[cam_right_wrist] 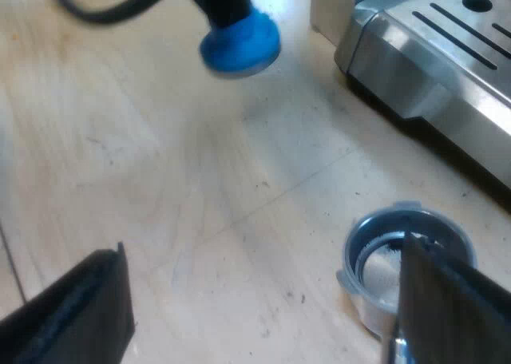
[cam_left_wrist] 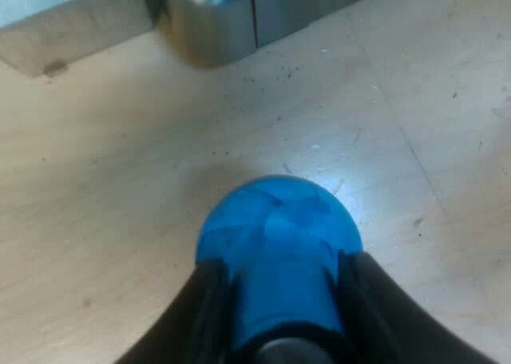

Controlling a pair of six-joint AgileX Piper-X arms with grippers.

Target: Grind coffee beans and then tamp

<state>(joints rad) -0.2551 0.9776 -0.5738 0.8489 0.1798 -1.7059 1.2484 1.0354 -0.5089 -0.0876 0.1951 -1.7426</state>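
The left jaws clamp the blue tamper base-down above the tabletop near the espresso machine, apparently poised for pressing. The right jaws gape wide and empty, just beside the metal holder.

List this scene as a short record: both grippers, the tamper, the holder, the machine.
left gripper: shut on the blue tamper, over the wooden table
right gripper: open, fingers wide apart, low over the table
metal holder: basket upright on the table, beside one right finger; handle hidden
espresso machine: its steel base close to the holder
tamping: not yet done; tamper apart from the holder
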